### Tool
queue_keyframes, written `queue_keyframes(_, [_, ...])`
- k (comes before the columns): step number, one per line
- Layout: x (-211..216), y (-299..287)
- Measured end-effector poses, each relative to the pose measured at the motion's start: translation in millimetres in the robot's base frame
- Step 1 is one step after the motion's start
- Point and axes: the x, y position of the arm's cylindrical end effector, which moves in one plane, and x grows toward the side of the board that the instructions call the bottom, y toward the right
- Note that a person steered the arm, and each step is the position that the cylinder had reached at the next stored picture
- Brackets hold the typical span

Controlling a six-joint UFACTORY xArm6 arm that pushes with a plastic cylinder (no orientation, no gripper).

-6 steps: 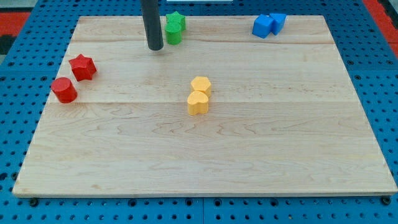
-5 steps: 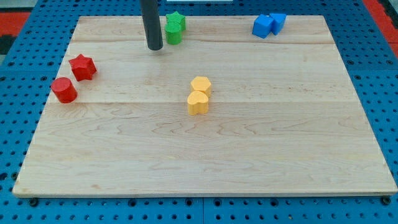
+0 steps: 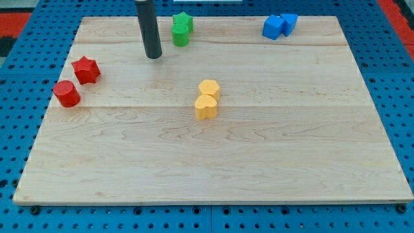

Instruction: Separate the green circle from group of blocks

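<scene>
Since the earlier frame my tip (image 3: 153, 55) has slid toward the view's left and slightly down, away from the green circle (image 3: 180, 37); no block has shifted. With no jaws on this rod, nothing is held. That green circle sits at the counter's (image 3: 259, 162) top edge, touching the green star (image 3: 183, 23) just above it. Separation seems not yet begun.

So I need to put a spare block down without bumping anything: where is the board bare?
The widest bare patch is the whole lower board, below the yellow pair. The view's right side below the blue blocks is also free. It is crowded along the top edge, where my tip stands left of the green blocks, and around the red pair at left.
</scene>
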Motion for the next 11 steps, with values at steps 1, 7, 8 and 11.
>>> queue_keyframes(1, [-34.7, -35.1])
queue_keyframes(7, [-97.7, 104.7])
queue_keyframes(8, [-99.7, 136.8])
queue_keyframes(11, [-58.8, 165.9])
